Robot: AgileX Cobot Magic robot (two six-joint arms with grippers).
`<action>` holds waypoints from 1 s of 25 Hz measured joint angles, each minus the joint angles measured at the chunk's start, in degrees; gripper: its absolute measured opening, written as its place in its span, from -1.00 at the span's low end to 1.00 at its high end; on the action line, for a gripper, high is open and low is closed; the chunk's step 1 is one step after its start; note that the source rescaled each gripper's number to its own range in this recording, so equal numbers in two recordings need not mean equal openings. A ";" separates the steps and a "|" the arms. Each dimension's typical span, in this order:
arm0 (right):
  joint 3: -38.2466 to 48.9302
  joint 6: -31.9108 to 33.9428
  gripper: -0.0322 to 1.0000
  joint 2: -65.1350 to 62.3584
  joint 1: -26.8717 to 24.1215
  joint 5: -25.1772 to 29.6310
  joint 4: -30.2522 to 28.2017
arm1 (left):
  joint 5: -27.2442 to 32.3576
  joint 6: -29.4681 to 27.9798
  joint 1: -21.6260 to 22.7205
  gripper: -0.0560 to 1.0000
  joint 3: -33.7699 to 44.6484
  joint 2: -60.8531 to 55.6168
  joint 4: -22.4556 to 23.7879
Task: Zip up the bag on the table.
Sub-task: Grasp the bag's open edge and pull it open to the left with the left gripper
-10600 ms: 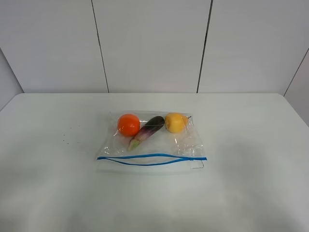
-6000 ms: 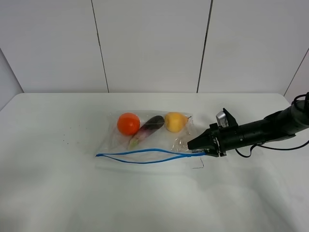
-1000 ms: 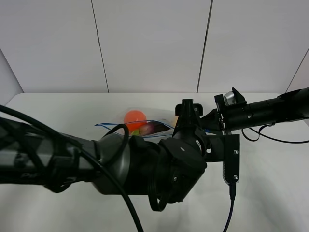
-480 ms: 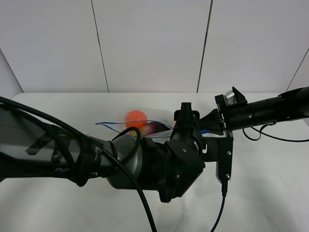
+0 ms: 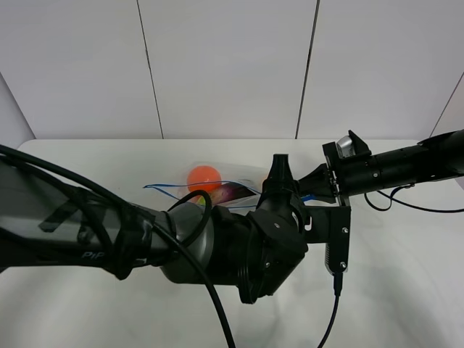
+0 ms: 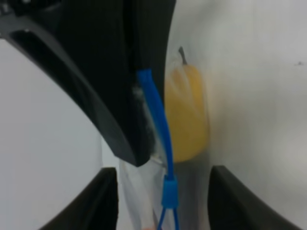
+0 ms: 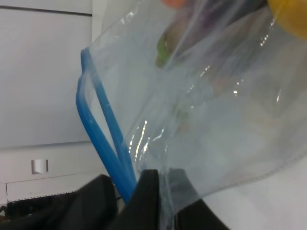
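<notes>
The clear bag (image 5: 217,190) is lifted off the white table (image 5: 406,283) at its right end, with the orange (image 5: 204,176) and the purple eggplant (image 5: 229,192) showing inside. My right gripper (image 5: 319,185) is shut on the bag's corner by the blue zipper strip (image 7: 96,115); its finger (image 7: 148,196) pinches the plastic. My left gripper (image 5: 279,172) is open. In the left wrist view its fingers (image 6: 103,201) stand either side of the zipper slider (image 6: 169,191), with the yellow fruit (image 6: 187,115) behind the strip (image 6: 156,115). The left arm hides much of the bag from above.
My left arm (image 5: 217,246) fills the middle foreground of the high view. The right arm (image 5: 399,167) reaches in from the right with a cable (image 5: 413,206) trailing on the table. White wall panels (image 5: 225,65) stand behind the table's far edge.
Over the last second my left arm has shifted slightly at the bag's right end. My right gripper holds the lifted bag corner in the same place.
</notes>
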 joint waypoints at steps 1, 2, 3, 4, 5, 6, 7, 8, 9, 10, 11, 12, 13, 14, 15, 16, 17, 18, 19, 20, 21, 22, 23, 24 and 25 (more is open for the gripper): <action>0.00 0.00 -0.94 0.00 0.00 0.00 0.00 | -0.26 0.00 0.00 -0.04 0.00 0.00 0.00; 0.00 0.00 -0.94 0.00 0.00 0.00 -0.04 | -0.55 0.00 0.00 -0.05 0.00 0.00 0.00; 0.00 0.00 -0.94 0.00 0.00 0.00 -0.04 | -0.66 0.00 0.06 -0.05 0.00 0.00 0.00; 0.00 0.00 -0.94 0.00 0.00 0.00 -0.04 | -0.80 0.00 0.12 -0.05 0.00 0.00 0.00; 0.00 0.00 -0.94 0.00 0.00 0.00 -0.04 | -1.07 0.00 0.31 -0.05 0.00 0.00 0.00; 0.00 0.00 -0.94 0.00 0.00 0.00 -0.04 | -1.15 0.00 0.38 -0.05 0.00 0.00 0.00; 0.00 0.00 -0.94 0.00 0.00 0.00 -0.04 | -1.19 0.00 0.50 -0.05 0.00 0.00 0.00; 0.00 0.00 -0.94 0.00 0.00 0.00 -0.04 | -1.19 0.00 0.58 -0.05 0.00 0.00 0.00; 0.00 0.00 -0.94 0.00 0.00 0.00 -0.04 | -1.19 0.00 0.79 -0.05 0.00 0.00 0.00; 0.00 0.00 -0.94 0.00 0.00 0.00 -0.04 | -1.19 0.00 0.91 -0.05 0.00 0.00 0.00; 0.00 0.00 -0.94 0.00 0.00 0.00 -0.04 | -1.19 0.00 0.98 -0.05 0.00 0.00 0.00; 0.00 0.00 -0.94 0.00 0.00 0.00 -0.04 | -1.25 0.00 1.03 -0.05 0.00 0.00 0.00; 0.00 0.00 -0.94 0.00 0.00 0.00 -0.04 | -1.41 0.00 1.03 -0.05 0.00 0.00 0.00; 0.00 0.00 -0.94 0.00 0.00 0.00 -0.04 | -1.60 0.00 1.03 -0.05 0.00 0.00 0.00; 0.00 0.00 -0.94 0.00 0.00 0.00 -0.04 | -1.66 0.00 1.03 -0.06 0.00 0.00 0.00; 0.00 0.00 -0.94 0.00 0.00 0.00 -0.04 | -1.66 0.00 1.03 -0.07 0.00 0.00 0.00; 0.00 0.00 -0.94 0.00 0.00 0.00 -0.04 | -1.66 0.00 1.03 -0.09 0.00 0.00 0.00; 0.00 0.00 -0.94 0.00 0.00 0.00 -0.04 | -1.70 0.00 1.03 -0.09 0.00 0.00 0.00; 0.00 0.00 -0.94 0.00 0.00 0.00 -0.04 | -1.84 0.00 1.03 -0.10 0.00 0.00 0.00; 0.00 0.00 -0.94 0.00 0.00 0.00 -0.04 | -1.82 0.00 1.03 -0.10 0.00 0.00 0.00; 0.00 0.00 -0.94 0.00 0.00 0.00 -0.04 | -1.85 0.00 1.03 -0.10 0.00 0.00 0.00; 0.00 0.00 -0.94 0.00 0.00 0.00 -0.04 | -1.90 0.00 1.03 -0.11 0.00 0.00 0.00; 0.00 0.00 -0.94 0.00 0.00 0.00 -0.04 | -1.90 0.00 1.03 -0.11 0.00 0.00 0.00; 0.00 0.00 -0.94 0.00 0.00 0.00 -0.04 | -1.90 0.00 1.03 -0.11 0.00 0.00 0.00; 0.00 0.00 -0.94 0.00 0.00 0.00 -0.04 | -1.92 0.00 1.03 -0.11 0.00 0.00 0.00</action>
